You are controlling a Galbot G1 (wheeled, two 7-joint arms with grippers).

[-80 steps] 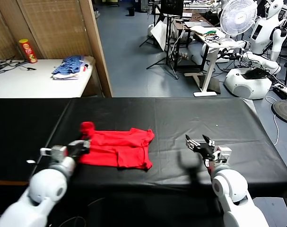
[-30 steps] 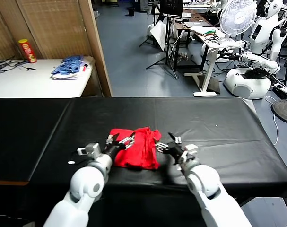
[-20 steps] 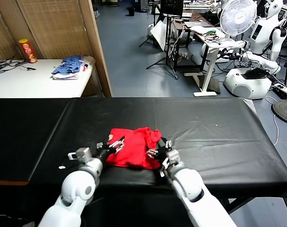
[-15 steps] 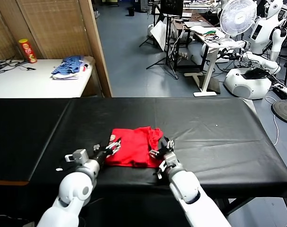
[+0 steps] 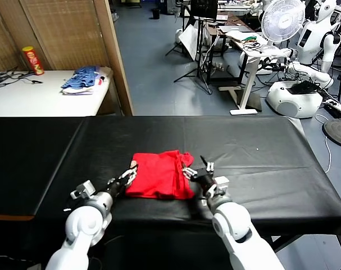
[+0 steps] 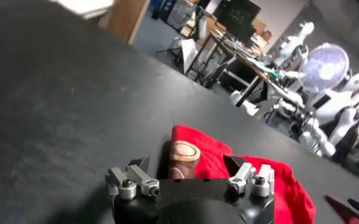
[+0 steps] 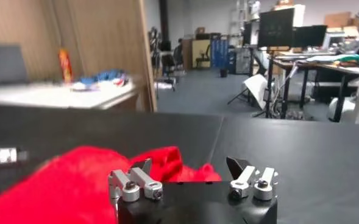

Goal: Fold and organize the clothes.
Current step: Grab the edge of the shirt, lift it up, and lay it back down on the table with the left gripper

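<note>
The clothes are one red T-shirt point(image 5: 158, 175) lying folded into a compact block on the black table point(image 5: 260, 152). Its brown and pink print point(image 6: 184, 152) faces the left wrist camera on the near edge. My left gripper point(image 5: 128, 173) sits low at the shirt's left edge, open, with the shirt point(image 6: 246, 173) just ahead of its fingers. My right gripper point(image 5: 195, 170) is at the shirt's right edge, also open, and the red cloth point(image 7: 75, 179) lies ahead of it and to one side. Neither gripper holds any cloth.
A white side table point(image 5: 30, 98) at the back left carries a blue striped pile of garments point(image 5: 81, 80) and a red can point(image 5: 32, 60). Beyond the black table are a fan point(image 5: 282, 19), desks and other robots point(image 5: 296, 90). The table's front edge runs just behind both grippers.
Both open grippers have drawn back a little from over the shirt to its left and right edges. The shirt lies flatter and more squared than a second ago.
</note>
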